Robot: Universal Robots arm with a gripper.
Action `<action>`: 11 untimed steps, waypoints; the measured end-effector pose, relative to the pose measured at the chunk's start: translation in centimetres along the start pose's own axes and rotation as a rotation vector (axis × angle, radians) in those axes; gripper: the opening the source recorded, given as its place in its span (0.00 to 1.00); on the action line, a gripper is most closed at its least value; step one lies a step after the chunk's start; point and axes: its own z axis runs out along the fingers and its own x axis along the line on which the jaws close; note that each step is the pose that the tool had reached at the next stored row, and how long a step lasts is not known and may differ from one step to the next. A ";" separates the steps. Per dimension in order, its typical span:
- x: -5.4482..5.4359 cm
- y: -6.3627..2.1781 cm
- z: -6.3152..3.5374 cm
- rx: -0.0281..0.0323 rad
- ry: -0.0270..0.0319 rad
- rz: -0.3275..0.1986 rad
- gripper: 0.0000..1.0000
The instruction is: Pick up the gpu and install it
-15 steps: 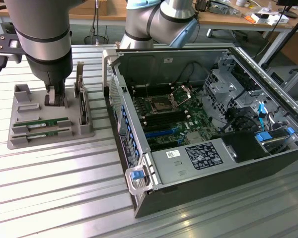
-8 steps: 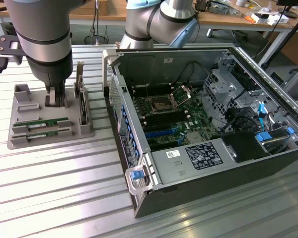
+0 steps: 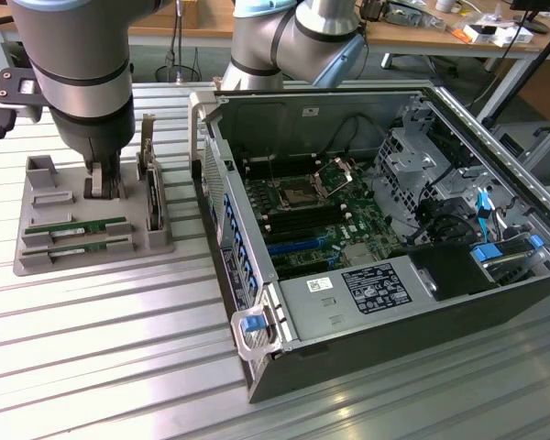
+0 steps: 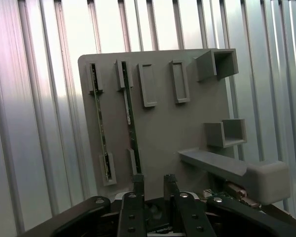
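Green against grey is what catches the eye. One memory stick is a long, thin strip of green circuit board standing on its edge in a slot of a grey plastic tray (image 4: pixel 163 133), with a small raised bracket holding it at each end. In the wrist view a pale patch runs along part of its upper edge (a label, by the look of it). Little else of its face can be made out from that angle. A second memory stick (image 4: pixel 100 138) just like it sits in the neighbouring slot, parallel and near, and the two do not touch. In the exterior view the pair run along the near side of the tray, the first stick behind and the second stick (image 3: pixel 73 246) in front of it; the gpu stands at the tray's right end. The hand (image 3: pixel 102 188) hangs low over the tray, just behind the memory sticks' slots. Its two dark fingers (image 4: pixel 138 185) are spread apart with nothing between them. From the wrist view one finger looks close to the near end of a memory stick, though I cannot tell whether it touches. The tray rests on a ribbed metal table (image 3: pixel 119 367). Just beside it, to the exterior view's right, an open computer case (image 3: pixel 367 356) lies with its green motherboard (image 3: pixel 302 206) exposed.
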 end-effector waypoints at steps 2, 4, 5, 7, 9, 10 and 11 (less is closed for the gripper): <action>0.0 -0.01 0.09 -0.0003 -0.0022 0.000 0.30; 0.1 -0.03 0.32 -0.0010 -0.0068 0.000 0.30; 0.1 -0.03 0.37 -0.0010 -0.0075 0.000 0.30; 0.1 -0.04 0.43 -0.0012 -0.0083 0.000 0.30; 0.1 -0.04 0.48 -0.0012 -0.0087 0.000 0.30; 0.2 -0.04 0.52 -0.0013 -0.0091 0.000 0.30; 0.2 -0.05 0.57 -0.0014 -0.0095 0.000 0.30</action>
